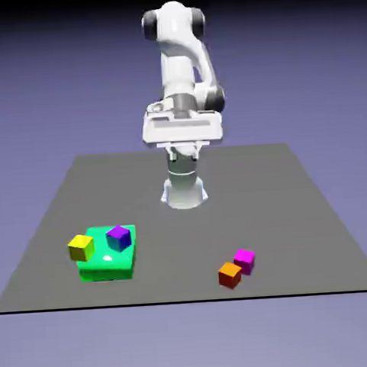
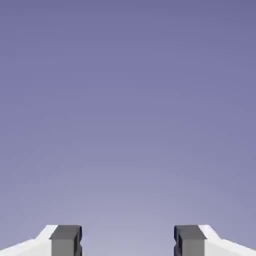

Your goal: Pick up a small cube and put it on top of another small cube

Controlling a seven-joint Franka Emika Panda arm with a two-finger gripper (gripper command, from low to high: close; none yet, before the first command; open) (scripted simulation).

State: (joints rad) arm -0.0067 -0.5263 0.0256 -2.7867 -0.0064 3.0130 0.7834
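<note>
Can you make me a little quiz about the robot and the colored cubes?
1. True or false: the orange cube already sits on the purple-blue cube.
2. Which cube touches the orange one: A yellow, B magenta, C purple-blue?
3. What does the purple-blue cube rest on?

Key:
1. False; they sit far apart.
2. B, the magenta cube.
3. The flat green block, beside the yellow cube.
</note>
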